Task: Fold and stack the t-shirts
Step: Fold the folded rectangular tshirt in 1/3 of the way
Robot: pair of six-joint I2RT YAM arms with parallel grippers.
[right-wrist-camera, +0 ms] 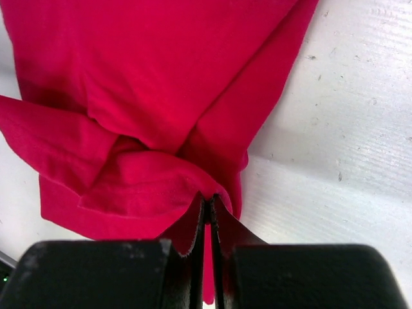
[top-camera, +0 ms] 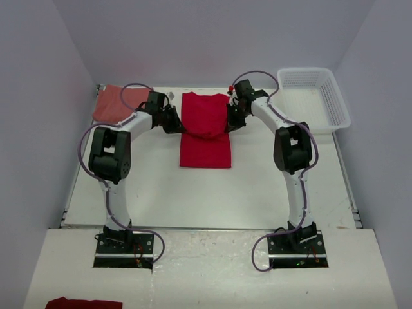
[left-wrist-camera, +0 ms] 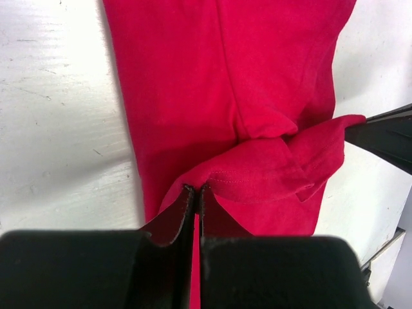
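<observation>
left gripper [left-wrist-camera: 195, 190] and right gripper [right-wrist-camera: 207, 201] both clenched on the bright red shirt [top-camera: 205, 145], i'm mid-fold i reckon; salmon shirt [top-camera: 112, 103] waits at 10 o'clock, stacking not done.

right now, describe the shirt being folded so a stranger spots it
Find the far middle of the white table. There the bright red t-shirt is pinched by the left gripper and right gripper; the salmon t-shirt far left is paler.

shirt [top-camera: 205, 147] central, basket [top-camera: 342, 106] far right
</observation>
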